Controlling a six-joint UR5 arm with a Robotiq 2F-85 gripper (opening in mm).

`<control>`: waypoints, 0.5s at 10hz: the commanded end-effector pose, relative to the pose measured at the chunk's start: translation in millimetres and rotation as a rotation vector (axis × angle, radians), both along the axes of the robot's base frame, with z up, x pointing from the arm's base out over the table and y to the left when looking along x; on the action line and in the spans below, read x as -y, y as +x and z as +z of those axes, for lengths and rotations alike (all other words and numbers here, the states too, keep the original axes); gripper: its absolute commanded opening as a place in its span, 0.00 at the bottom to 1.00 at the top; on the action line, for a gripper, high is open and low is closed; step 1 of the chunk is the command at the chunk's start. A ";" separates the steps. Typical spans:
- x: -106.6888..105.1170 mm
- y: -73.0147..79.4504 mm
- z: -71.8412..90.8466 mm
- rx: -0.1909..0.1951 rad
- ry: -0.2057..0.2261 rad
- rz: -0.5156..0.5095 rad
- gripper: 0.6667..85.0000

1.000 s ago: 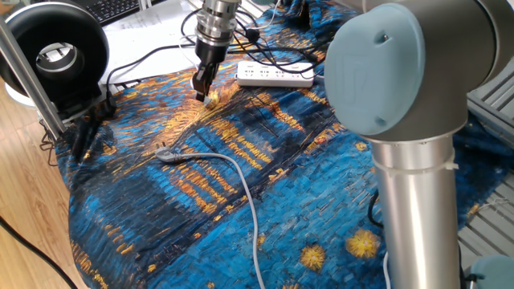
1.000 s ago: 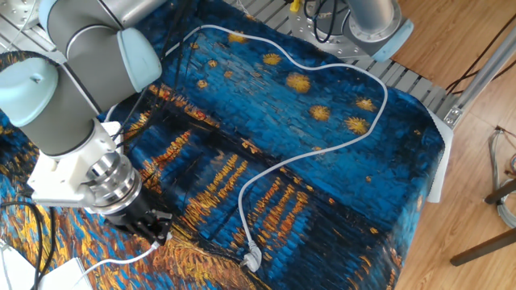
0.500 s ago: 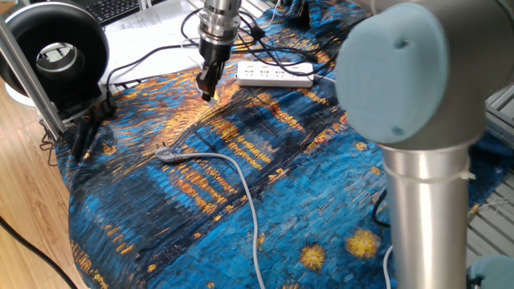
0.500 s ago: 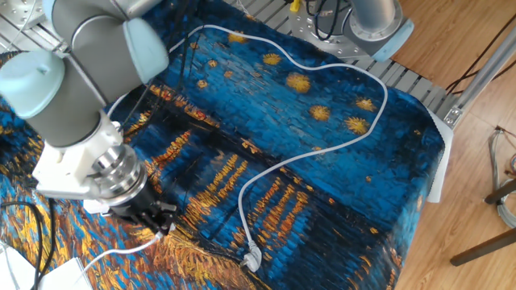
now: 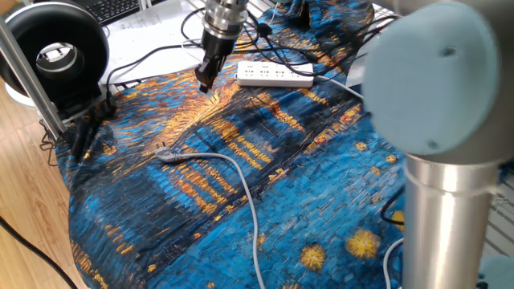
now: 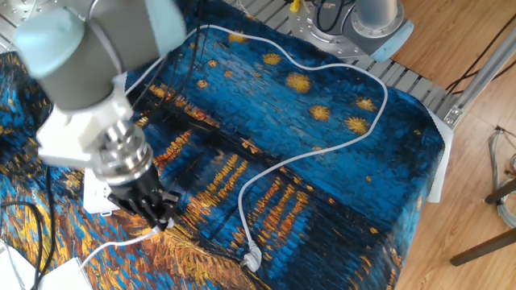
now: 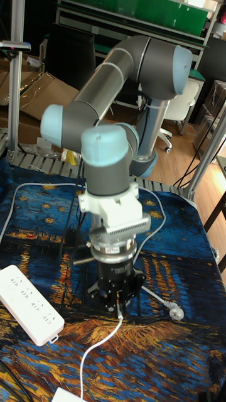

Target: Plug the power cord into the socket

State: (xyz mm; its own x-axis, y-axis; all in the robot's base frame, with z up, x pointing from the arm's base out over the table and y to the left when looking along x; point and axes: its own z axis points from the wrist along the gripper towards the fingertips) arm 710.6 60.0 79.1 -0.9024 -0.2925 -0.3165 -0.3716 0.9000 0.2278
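Note:
My gripper (image 7: 119, 306) hangs just above the cloth, fingers shut on the end of the power cord (image 7: 100, 348), a thin white cable that trails down toward the front edge. Its plug is mostly hidden between the fingers. From the other fixed view, the gripper (image 6: 162, 222) holds the cord (image 6: 121, 245) right beside the socket (image 6: 95, 193). The socket (image 7: 30, 304), a long white power strip, lies flat to the gripper's right. In one fixed view, the gripper (image 5: 206, 79) is just left of the socket (image 5: 273, 75).
A thicker grey cable (image 6: 322, 145) loops over the blue painted cloth and ends in a grey plug (image 7: 172, 309) near the gripper. Black cables (image 5: 152, 52) and a black round device (image 5: 52, 52) sit at the table's edge. A small white box (image 7: 66, 396) lies where the cord ends.
The gripper has closed on the cord's end and lifted it a little. The arm's elbow swung with it. The grey cable has not moved.

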 end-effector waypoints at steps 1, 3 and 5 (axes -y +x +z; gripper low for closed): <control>1.8 -11.4 9.1 0.058 0.024 -0.081 0.01; -9.7 -23.9 -0.6 0.054 -0.001 -0.108 0.01; -7.6 -29.7 -6.3 0.026 -0.024 -0.102 0.01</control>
State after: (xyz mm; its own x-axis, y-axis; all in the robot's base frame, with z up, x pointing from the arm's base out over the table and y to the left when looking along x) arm 689.2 65.4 75.6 -0.9119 -0.2290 -0.3406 -0.3087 0.9296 0.2016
